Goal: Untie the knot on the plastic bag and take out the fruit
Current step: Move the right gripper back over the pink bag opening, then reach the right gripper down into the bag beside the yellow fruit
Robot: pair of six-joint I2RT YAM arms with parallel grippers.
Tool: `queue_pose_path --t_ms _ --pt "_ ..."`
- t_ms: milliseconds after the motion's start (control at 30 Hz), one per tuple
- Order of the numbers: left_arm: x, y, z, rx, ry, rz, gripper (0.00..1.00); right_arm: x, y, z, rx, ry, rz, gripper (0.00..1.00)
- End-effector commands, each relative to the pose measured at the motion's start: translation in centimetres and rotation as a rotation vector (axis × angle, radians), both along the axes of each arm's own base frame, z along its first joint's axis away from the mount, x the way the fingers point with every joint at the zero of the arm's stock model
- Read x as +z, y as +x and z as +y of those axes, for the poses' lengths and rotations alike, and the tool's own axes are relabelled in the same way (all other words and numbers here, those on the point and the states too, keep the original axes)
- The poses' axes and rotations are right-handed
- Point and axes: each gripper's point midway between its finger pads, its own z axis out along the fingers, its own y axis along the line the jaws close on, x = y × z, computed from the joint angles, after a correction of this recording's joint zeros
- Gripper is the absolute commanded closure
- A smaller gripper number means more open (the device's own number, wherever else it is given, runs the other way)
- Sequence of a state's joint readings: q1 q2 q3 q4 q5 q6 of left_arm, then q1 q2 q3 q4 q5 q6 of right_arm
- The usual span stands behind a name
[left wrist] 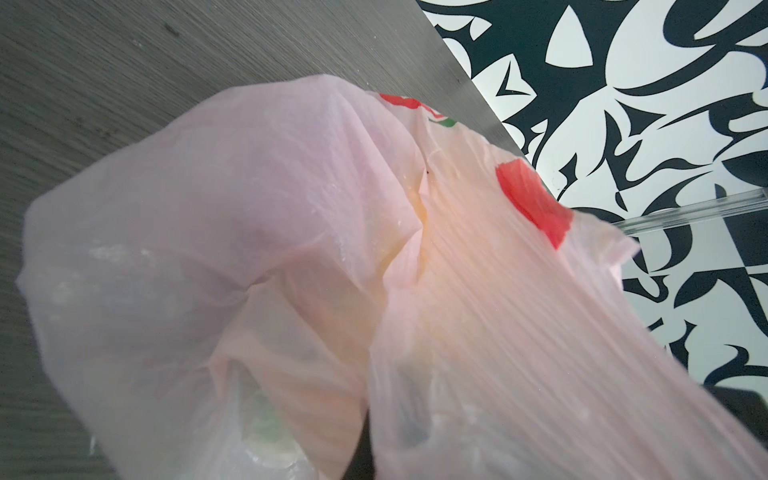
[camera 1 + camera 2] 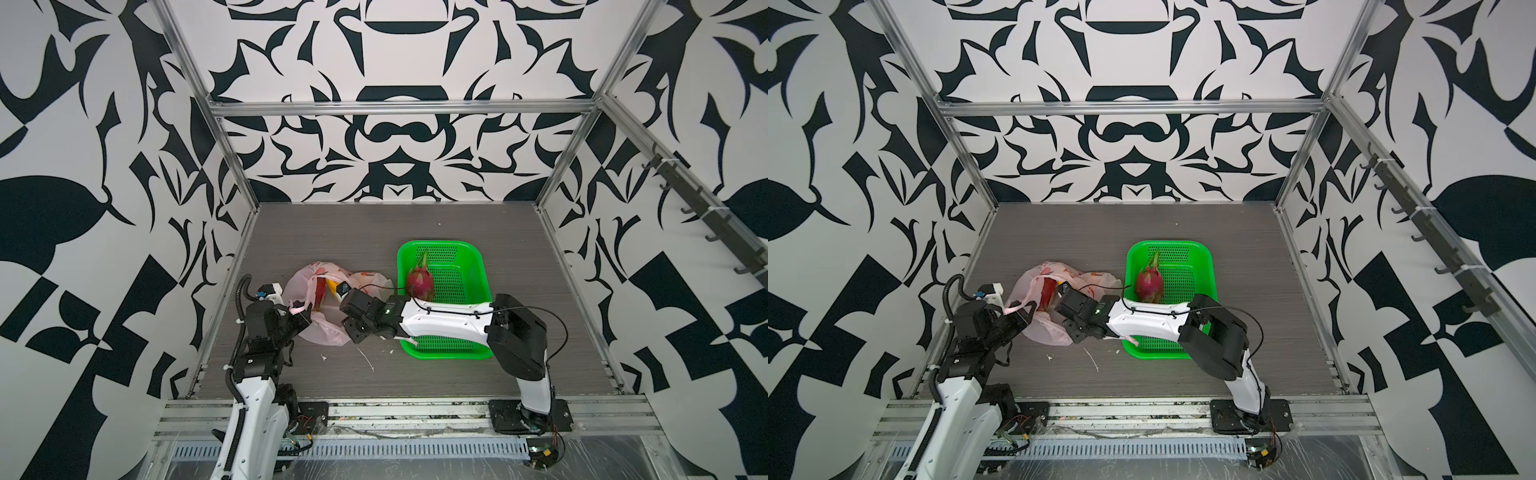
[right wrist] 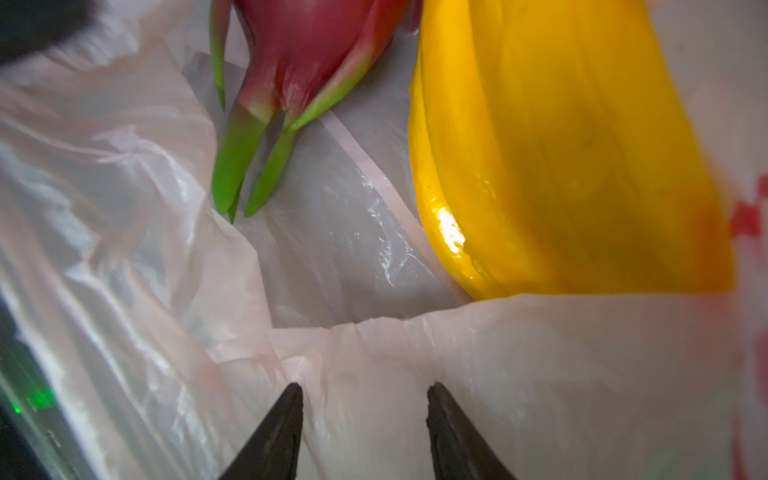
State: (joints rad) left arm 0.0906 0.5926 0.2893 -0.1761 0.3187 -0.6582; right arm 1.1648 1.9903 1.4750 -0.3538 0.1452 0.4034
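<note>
risk: thin film of bag (image 2: 328, 332) may snag between the spread tips of right pincer (image 3: 365, 415), or slip from left pincer (image 2: 300, 311), pressed shut on its handle, and the mouth falls closed | count: dragon fruit 2, bagged dragon fruit (image 3: 307, 50) at top of right wrist view, basket dragon fruit (image 2: 420, 282) right of centre; banana bunch (image 3: 561, 166) 1, in bag; bag 1, left of centre; basket (image 2: 457, 354) 1 | knot: not visible

The pale pink plastic bag (image 2: 326, 332) is lying crumpled and open-mouthed just left of the green basket (image 2: 440, 355), showing small red printed marks. Inside it, a magenta dragon fruit (image 3: 299, 41) with green scales is resting beside glossy yellow bananas (image 3: 561, 145). A second dragon fruit (image 2: 420, 282) is sitting in the basket, its green tip pointing away.
</note>
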Motion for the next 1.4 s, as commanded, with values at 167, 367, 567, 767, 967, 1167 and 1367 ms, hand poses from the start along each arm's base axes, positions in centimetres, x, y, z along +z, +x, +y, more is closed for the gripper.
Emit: queue_pose_path --t_ms 167,367,567,767,967,1167,1367 --pt "0.5 0.7 0.3 0.012 0.003 -0.022 1.0 8.4 2.3 1.9 0.089 0.009 -0.246 0.45" --pt "1.9 1.3 -0.2 -0.02 -0.003 -0.063 1.0 10.3 3.8 3.3 0.157 -0.041 -0.307 0.43" --pt "3.0 1.7 -0.3 -0.038 0.01 -0.099 1.0 10.6 5.5 3.6 0.169 -0.06 -0.3 0.4" --pt "3.8 2.2 -0.6 -0.056 0.005 -0.118 1.0 10.3 6.7 3.6 0.171 -0.062 -0.252 0.39" --pt "4.3 2.9 -0.8 -0.071 -0.003 -0.132 1.0 10.1 7.5 3.3 0.159 -0.077 -0.246 0.38" --pt "4.3 3.4 -1.0 -0.085 -0.007 -0.13 1.0 9.7 8.4 3.3 0.152 -0.053 -0.178 0.36" --pt "4.8 4.0 -1.0 -0.096 0.002 -0.14 1.0 9.6 9.0 3.3 0.142 -0.028 -0.11 0.36"
